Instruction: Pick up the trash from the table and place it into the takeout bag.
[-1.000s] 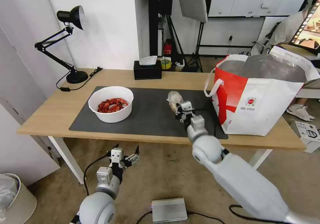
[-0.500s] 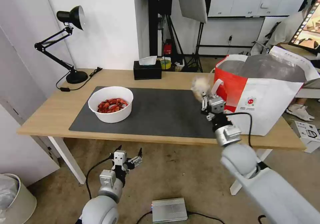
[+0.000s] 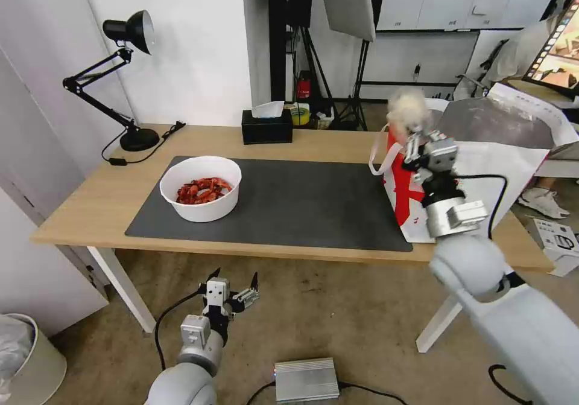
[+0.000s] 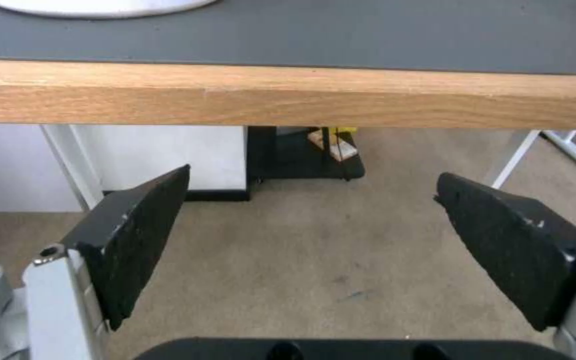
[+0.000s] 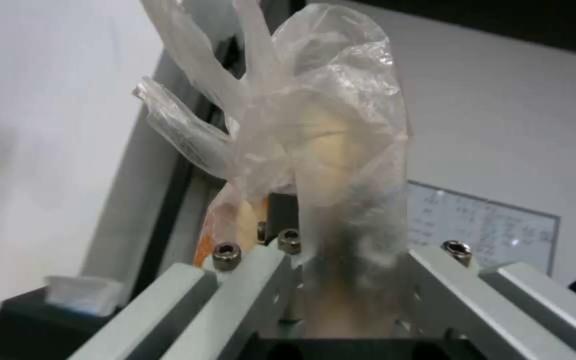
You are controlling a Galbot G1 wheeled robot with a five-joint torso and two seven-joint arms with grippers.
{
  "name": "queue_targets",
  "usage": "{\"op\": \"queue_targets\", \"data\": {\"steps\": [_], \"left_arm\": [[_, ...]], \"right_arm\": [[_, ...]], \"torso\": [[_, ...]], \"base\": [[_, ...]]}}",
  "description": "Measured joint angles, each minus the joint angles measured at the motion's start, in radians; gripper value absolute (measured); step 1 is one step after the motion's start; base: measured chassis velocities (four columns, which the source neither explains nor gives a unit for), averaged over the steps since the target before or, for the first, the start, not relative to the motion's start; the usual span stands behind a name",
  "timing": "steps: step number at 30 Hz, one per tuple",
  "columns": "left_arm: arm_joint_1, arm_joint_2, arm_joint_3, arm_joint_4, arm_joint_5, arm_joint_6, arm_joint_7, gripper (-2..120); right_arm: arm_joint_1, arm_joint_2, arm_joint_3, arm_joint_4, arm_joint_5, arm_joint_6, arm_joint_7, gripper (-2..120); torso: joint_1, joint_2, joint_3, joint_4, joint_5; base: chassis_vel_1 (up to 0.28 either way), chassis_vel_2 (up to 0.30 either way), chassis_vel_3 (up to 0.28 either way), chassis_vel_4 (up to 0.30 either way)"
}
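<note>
Head view: right gripper pinches the knotted clear bag at the takeout bag rim; I'd clear the rim before releasing. Left gripper hangs open, empty.

table: matt wood | mat: matt, perhaps rubber | knotted bag: thin crinkled clear plastic

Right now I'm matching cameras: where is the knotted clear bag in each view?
Head view: knotted clear bag in the right gripper, by the takeout bag's rim.
Right wrist view: bag at centre, rising from the gripper.
Left wrist view: faces the table edge instead.
Shared landmark: black tissue box.
</note>
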Motion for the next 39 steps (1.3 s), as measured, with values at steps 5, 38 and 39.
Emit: {"op": "queue_targets", "data": {"steps": [5, 38, 39], "left_arm": [[0.003, -0.011, 0.006, 0.0, 0.009, 0.0, 0.001, 100], [0.012, -0.002, 0.008, -0.001, 0.007, -0.005, 0.008, 100], [0.016, -0.002, 0.006, -0.004, 0.007, -0.005, 0.008, 100]], "right_arm": [[0.031, -0.021, 0.026, -0.045, 0.006, 0.004, 0.034, 3], [0.083, -0.054, 0.031, -0.06, 0.362, -0.193, 0.178, 30], [0.083, -0.056, 0.032, -0.058, 0.364, -0.195, 0.182, 36]], "torso": [[0.0, 0.0, 0.0, 0.0, 0.0], [0.0, 0.0, 0.0, 0.0, -0.0002], [0.0, 0.0, 0.0, 0.0, -0.0001]], "base": [[0.0, 0.0, 0.0, 0.0], [0.0, 0.0, 0.0, 0.0], [0.0, 0.0, 0.0, 0.0]]}}
